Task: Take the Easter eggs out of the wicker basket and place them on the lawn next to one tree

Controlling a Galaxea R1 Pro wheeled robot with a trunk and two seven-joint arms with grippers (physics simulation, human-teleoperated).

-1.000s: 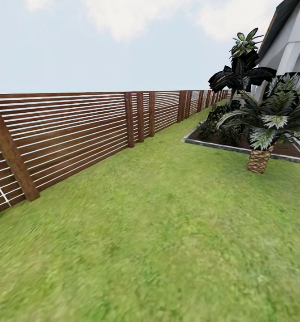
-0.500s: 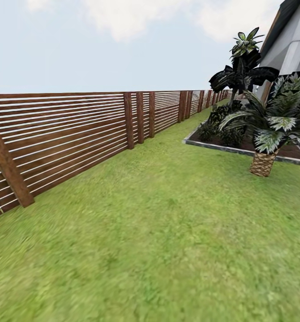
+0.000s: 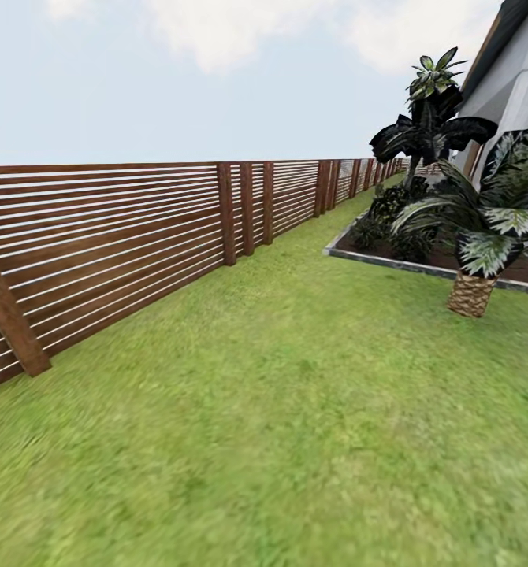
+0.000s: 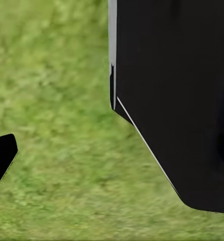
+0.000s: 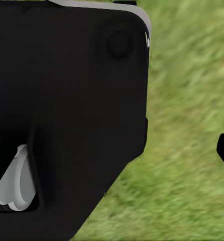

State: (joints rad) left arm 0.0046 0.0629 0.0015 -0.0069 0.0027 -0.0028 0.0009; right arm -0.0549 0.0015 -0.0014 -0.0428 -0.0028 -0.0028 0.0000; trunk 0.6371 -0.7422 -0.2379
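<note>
Our two pincers we cannot judge as spread or pressed together, the wrist views being mostly dark bodywork over grass. We see lawn (image 3: 295, 409) beside a slatted fence (image 3: 122, 236); basket and eggs remain to find

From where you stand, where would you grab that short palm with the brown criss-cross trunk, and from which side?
Probably by the stubby brown trunk, low down, coming in from the open lawn side. The trunk stands upright and bare there, while the drooping striped fronds overhang it from above and the grey-kerbed bed lies behind it.
</note>
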